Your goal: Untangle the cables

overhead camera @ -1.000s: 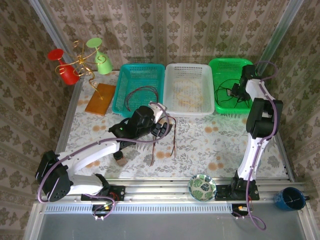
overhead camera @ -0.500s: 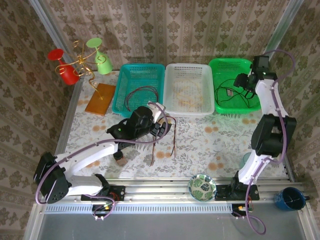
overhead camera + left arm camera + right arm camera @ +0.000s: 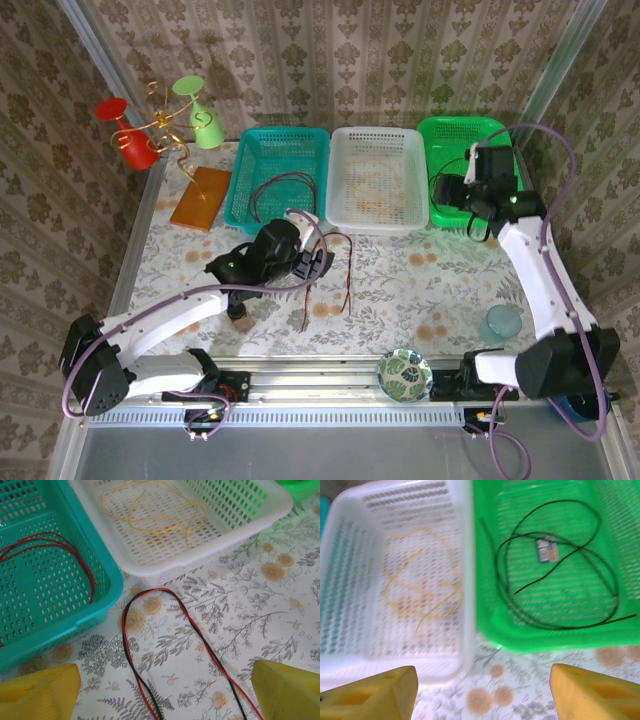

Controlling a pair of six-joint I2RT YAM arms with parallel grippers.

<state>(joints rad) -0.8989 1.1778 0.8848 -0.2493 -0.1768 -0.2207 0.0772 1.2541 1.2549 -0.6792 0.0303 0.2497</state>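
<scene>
A twisted red-and-black cable pair [image 3: 150, 645] lies looped on the floral table [image 3: 280, 605], between the yellow fingers [image 3: 40, 692] of my left gripper [image 3: 165, 695], which hangs open well above it. In the top view that gripper [image 3: 318, 262] sits above the cable pair's loop [image 3: 345, 270]. A dark red cable [image 3: 60, 545] lies in the teal basket [image 3: 250, 200]. The white basket [image 3: 465, 580] holds a yellow cable [image 3: 417, 585]. A black cable [image 3: 555, 565] coils in the green basket [image 3: 485, 610]. My right gripper [image 3: 482, 690] is open and holds nothing, above the table in front of the white and green baskets.
A small blue-and-red item [image 3: 546, 549] lies in the green basket. A wooden board [image 3: 200, 197] and a cup stand [image 3: 160, 125] are at the back left. Along the near edge are a patterned bowl [image 3: 404, 373], a pale glass [image 3: 500, 322] and a blue mug [image 3: 580, 398].
The right arm has risen from the green basket, its elbow dropping to the near right, and its jaws have widened. The left arm barely shifted.
</scene>
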